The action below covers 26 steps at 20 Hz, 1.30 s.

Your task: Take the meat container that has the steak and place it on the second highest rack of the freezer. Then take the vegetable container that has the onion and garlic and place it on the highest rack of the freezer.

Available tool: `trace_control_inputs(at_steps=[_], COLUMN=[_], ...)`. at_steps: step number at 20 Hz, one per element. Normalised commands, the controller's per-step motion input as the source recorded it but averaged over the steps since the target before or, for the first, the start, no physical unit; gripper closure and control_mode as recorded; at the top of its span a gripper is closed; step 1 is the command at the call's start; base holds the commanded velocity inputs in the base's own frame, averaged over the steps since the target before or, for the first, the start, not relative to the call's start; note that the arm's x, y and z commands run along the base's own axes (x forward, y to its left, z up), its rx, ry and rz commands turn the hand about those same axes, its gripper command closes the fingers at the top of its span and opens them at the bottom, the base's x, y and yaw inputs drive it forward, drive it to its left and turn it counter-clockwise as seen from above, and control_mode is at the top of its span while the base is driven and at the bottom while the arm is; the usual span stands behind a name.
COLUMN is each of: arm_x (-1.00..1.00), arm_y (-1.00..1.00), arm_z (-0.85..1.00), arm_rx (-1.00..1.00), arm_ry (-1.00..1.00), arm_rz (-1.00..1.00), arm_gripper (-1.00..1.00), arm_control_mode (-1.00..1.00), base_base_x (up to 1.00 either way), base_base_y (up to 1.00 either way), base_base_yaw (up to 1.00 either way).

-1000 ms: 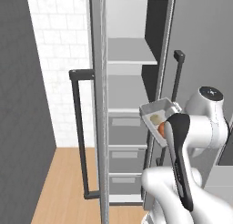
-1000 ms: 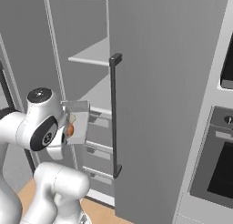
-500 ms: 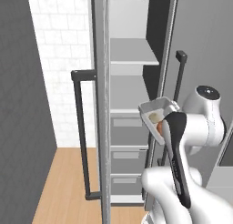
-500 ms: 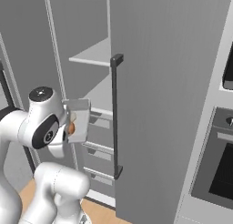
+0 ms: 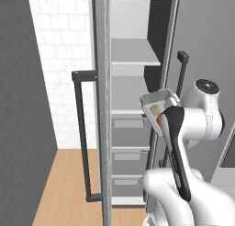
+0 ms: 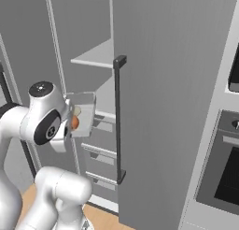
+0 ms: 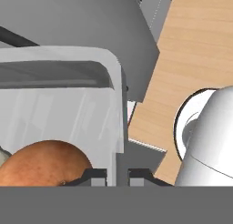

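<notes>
The vegetable container (image 5: 158, 102), a pale grey tray with a raised rim, hangs tilted in the air just in front of the open freezer (image 5: 133, 92), level with its lower shelf. The round orange-brown onion (image 7: 45, 164) lies against the tray's low end, a pale garlic (image 6: 77, 111) lump beside it.

The vegetable container (image 7: 68, 104) looks like smooth, translucent plastic, the onion (image 7: 45, 164) matt and speckled, the floor (image 7: 195, 41) pale wood.
</notes>
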Motion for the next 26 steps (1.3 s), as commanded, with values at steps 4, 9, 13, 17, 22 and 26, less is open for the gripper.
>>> trace_control_inputs(at_steps=[4,9,13,17,22,26], arm_x=[0.06,0.20,0.56,0.63,0.52,0.35], arm_y=[0.00,0.03,0.19,0.08,0.00,0.00], arm_z=[0.78,0.50,0.10,0.11,0.27,0.56], arm_rx=[0.06,0.04,0.00,0.00,0.00,0.00], arm_ry=[-0.03,-0.06,-0.12,-0.15,-0.09,0.00], arm_rz=[-0.03,0.00,0.00,0.00,-0.05,-0.08], arm_gripper=[1.00,1.00,1.00,1.00,1.00,1.00], arm_control_mode=[-1.00,-1.00,-1.00,-1.00,-1.00,-1.00], base_base_x=[0.00,0.00,0.00,0.00,0.00,0.00], base_base_y=[0.00,0.00,0.00,0.00,0.00,0.00], base_base_yaw=[0.00,0.00,0.00,0.00,0.00,0.00])
